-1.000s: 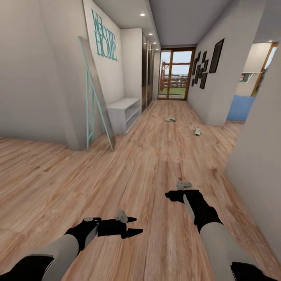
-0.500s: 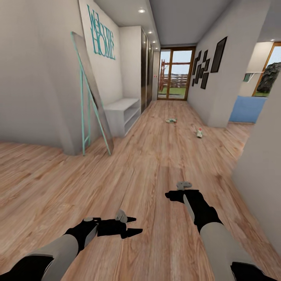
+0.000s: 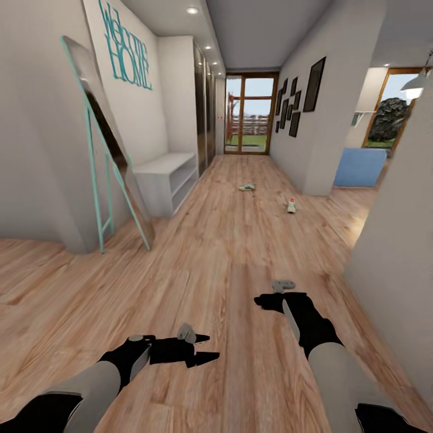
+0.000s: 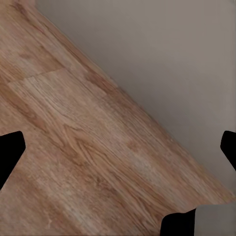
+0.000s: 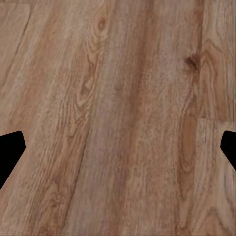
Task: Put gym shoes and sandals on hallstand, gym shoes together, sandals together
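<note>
Wood-grain corridor floor holds two gym shoes (far ahead).

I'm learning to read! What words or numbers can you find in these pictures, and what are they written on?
"Welcome HOME": teal letters on the white wall, above the leaning mirror.
The dark picture frames on the opposite wall: too small to tell if any hold writing.
The gym shoes far down the floor: too small to read.

Both arms have light grey forearm shells ending in black wrists. The left hand is black with 2 pointed fingers and a small grey knob on top; the right hand is black beneath a grey fitting.
</note>
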Controlling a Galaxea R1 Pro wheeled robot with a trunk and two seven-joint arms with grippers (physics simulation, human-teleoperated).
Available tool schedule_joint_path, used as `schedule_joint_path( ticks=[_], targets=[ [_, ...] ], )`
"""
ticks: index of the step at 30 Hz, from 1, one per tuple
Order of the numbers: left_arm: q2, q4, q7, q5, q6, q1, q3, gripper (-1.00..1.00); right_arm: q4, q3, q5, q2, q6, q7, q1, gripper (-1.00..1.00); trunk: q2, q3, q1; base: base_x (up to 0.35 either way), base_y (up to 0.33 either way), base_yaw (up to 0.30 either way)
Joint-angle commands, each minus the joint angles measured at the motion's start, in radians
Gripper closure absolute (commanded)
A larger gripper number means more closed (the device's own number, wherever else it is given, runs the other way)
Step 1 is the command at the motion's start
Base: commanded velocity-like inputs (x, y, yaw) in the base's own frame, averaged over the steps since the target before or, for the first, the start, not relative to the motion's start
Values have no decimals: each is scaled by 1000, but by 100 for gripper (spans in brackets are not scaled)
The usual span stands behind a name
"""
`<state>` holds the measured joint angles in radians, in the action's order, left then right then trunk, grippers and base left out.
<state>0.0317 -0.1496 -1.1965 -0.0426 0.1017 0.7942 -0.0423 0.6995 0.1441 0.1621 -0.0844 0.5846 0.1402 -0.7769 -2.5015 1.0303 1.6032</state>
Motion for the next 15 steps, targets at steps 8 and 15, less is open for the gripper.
schedule_joint_path(
  ticks=[8,15],
  targets=[
    [-5,-1,0,-3,10,0,-2,-100,1,6,11,-1,4,9,0,-100,0,1,0,348,0,-82],
    [-18,-1,41,-2,10,0,0,-100,1,6,11,-1,4,9,-1,-100,0,1,0,348,0,-6]
  ],
)
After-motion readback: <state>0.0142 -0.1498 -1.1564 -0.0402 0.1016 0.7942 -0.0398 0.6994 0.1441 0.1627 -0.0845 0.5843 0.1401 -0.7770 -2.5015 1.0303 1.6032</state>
